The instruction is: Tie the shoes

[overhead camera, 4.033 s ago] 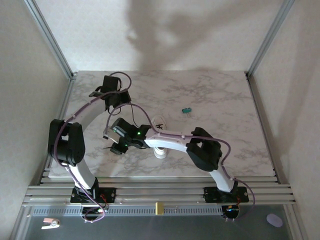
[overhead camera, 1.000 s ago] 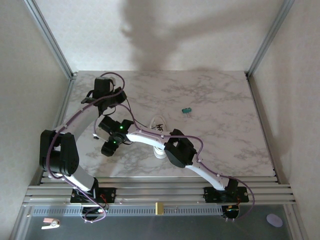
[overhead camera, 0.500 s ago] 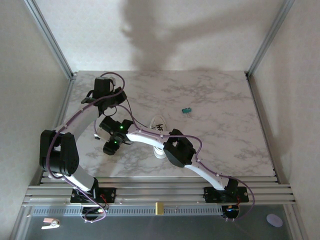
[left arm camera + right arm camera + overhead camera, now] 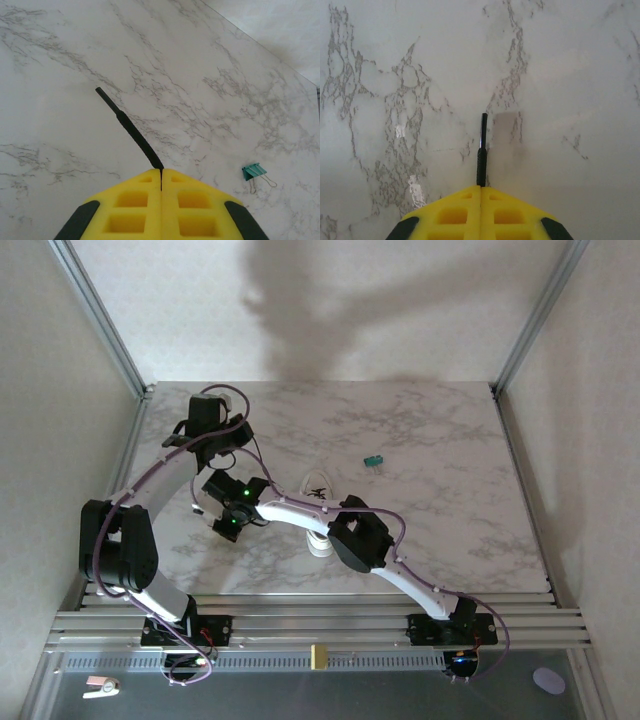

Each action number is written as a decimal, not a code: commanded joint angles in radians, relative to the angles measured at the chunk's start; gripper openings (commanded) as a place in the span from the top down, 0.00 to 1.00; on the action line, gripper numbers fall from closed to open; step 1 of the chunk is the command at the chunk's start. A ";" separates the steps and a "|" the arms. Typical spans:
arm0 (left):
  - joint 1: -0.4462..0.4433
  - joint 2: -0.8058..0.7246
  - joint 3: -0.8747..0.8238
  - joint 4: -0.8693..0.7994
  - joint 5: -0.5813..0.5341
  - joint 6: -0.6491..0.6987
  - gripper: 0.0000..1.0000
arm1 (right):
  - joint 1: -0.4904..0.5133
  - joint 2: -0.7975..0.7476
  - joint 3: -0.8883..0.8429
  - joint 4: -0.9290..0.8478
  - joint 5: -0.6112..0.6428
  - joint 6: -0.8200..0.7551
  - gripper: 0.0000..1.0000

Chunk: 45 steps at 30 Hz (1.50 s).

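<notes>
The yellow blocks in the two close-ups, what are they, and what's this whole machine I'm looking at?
It's a robot: a left arm and a right arm mounted on a metal frame along a marble table, seen from an overhead camera. The close-ups come from wrist cameras; the yellow blocks are gripper fingers. The left gripper is shut on a black lace, the right gripper on another lace end. The white sneaker lies partly under the right arm. A small green clip lies apart.

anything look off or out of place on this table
Only the green binder clip looks stray. It lies alone on the marble table, to the right of the sneaker, and has no part in tying. Nothing looks spilled or damaged.
</notes>
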<state>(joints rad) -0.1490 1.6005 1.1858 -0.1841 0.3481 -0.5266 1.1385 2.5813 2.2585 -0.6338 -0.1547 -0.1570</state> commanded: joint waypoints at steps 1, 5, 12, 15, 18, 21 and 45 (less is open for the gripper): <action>-0.007 -0.010 -0.002 -0.018 0.001 0.010 1.00 | 0.040 -0.030 -0.083 -0.046 -0.025 0.012 1.00; -0.007 -0.023 -0.012 -0.010 -0.003 0.010 1.00 | 0.057 -0.185 -0.191 0.038 -0.016 0.025 1.00; -0.007 -0.052 -0.049 0.039 0.035 0.013 1.00 | 0.073 -0.447 -0.444 0.227 0.008 0.076 1.00; -0.008 -0.083 -0.080 0.078 0.054 0.012 1.00 | 0.075 -0.561 -0.576 0.316 0.036 0.104 1.00; -0.012 -0.124 -0.118 0.133 0.086 0.005 1.00 | 0.075 -0.676 -0.714 0.411 0.090 0.139 1.00; -0.028 -0.169 -0.156 0.185 0.109 0.002 1.00 | 0.071 -0.776 -0.816 0.483 0.154 0.166 1.00; -0.102 -0.535 -0.320 0.343 0.084 0.013 1.00 | -0.104 -1.317 -1.117 0.547 0.463 0.407 1.00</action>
<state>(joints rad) -0.2371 1.0904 0.8799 0.1097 0.4011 -0.5262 1.0550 1.2881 1.1664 -0.0303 0.2481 0.1772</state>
